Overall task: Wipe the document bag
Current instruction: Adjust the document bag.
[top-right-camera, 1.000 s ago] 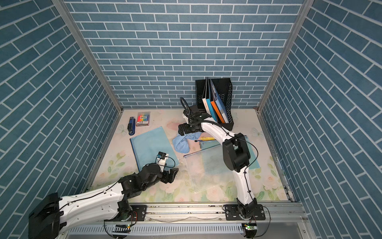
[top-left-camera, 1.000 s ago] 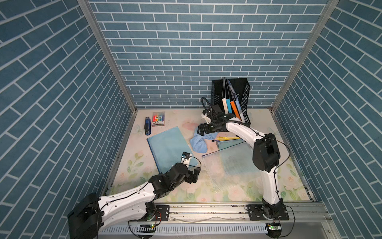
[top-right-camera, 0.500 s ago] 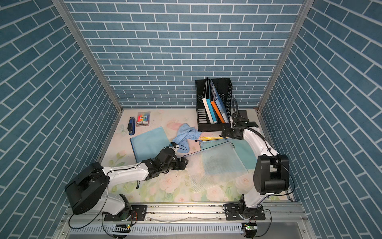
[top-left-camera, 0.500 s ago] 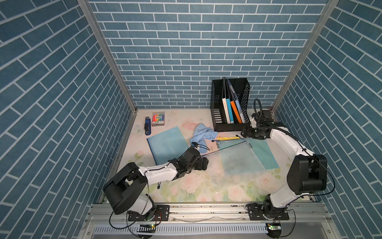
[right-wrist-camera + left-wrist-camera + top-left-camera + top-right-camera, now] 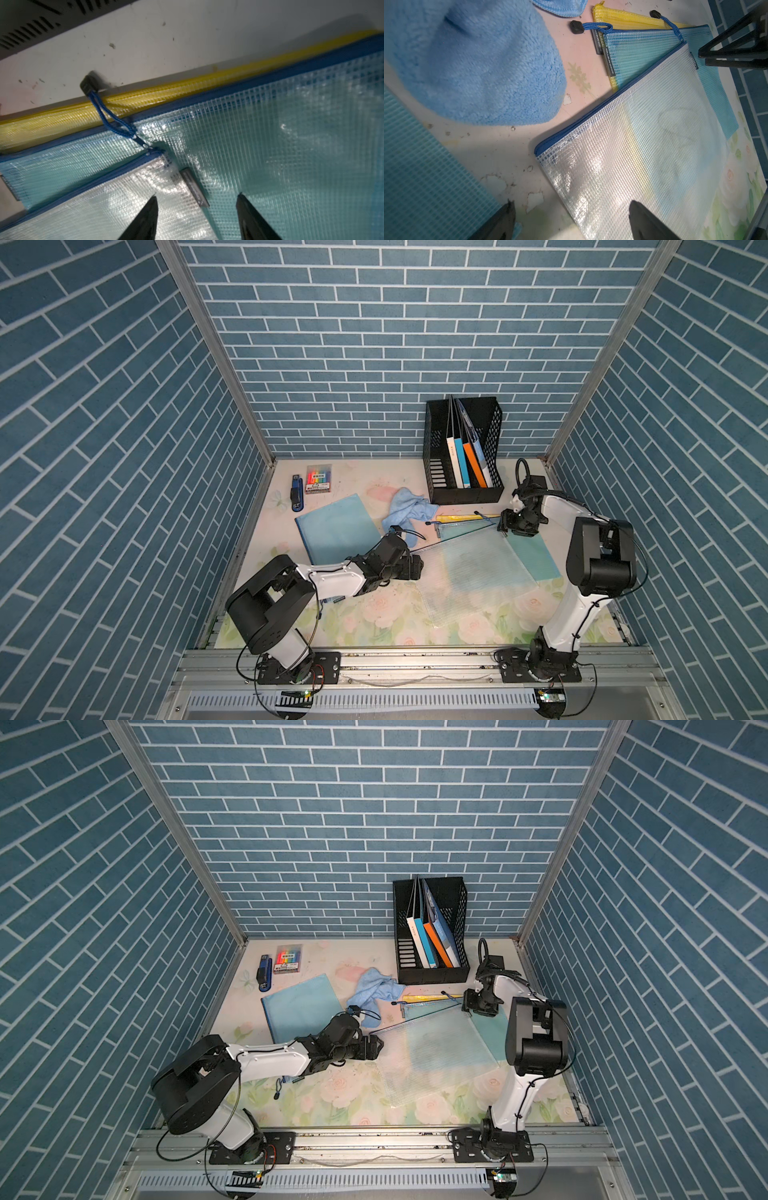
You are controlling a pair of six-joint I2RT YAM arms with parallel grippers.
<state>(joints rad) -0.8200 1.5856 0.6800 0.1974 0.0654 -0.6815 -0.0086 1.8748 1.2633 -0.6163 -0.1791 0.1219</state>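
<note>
Flanking the document bag (image 5: 473, 576), which lies flat before the file rack (image 5: 465, 494), the left gripper (image 5: 417, 568) gapes empty and the right gripper (image 5: 503, 526) is half-spread and empty, probably to pin it; the cloth (image 5: 405, 508) lies beside the rack.

Clear mesh document bag (image 5: 473, 572), blue-zippered, lies flat and skewed; crumpled blue cloth (image 5: 405, 508) toward its 10 o'clock.
</note>
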